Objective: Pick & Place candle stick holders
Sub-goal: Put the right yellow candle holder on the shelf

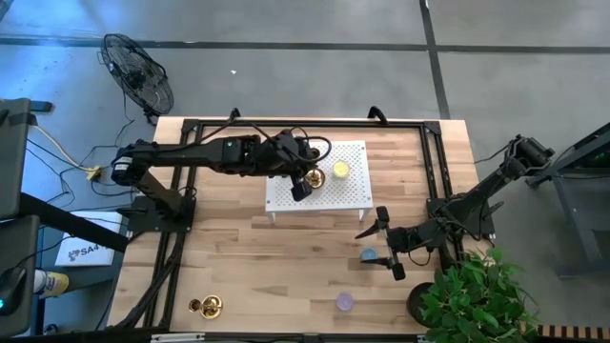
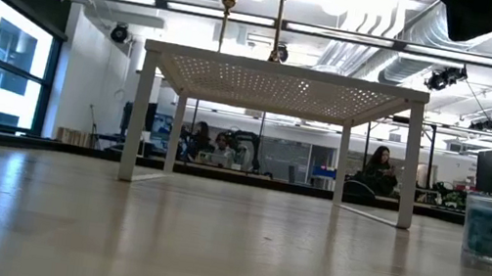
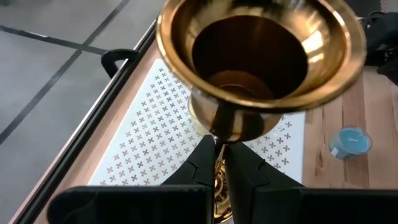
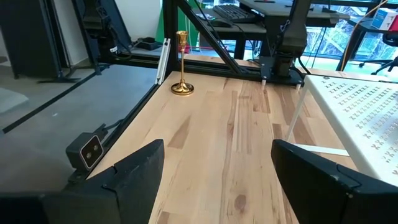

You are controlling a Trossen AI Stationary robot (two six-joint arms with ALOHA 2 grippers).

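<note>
Left gripper [image 3: 221,163] pinches a candlestick [image 3: 261,62], its stem mostly hidden.

White perforated stand [image 1: 348,195], yellow disc [image 1: 340,171] on it, blue disc [image 1: 368,255], purple disc [image 1: 344,302], potted plant [image 1: 472,295]

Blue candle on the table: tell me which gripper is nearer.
Right. The right gripper sits beside the blue candle; the left gripper is over the white perforated stand, farther off.

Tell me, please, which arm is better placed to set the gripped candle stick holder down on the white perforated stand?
The left. Its gripper is shut on the candle stick holder directly above the white perforated stand. The right gripper is open and empty over the bare table, off to the side of the stand.
</note>
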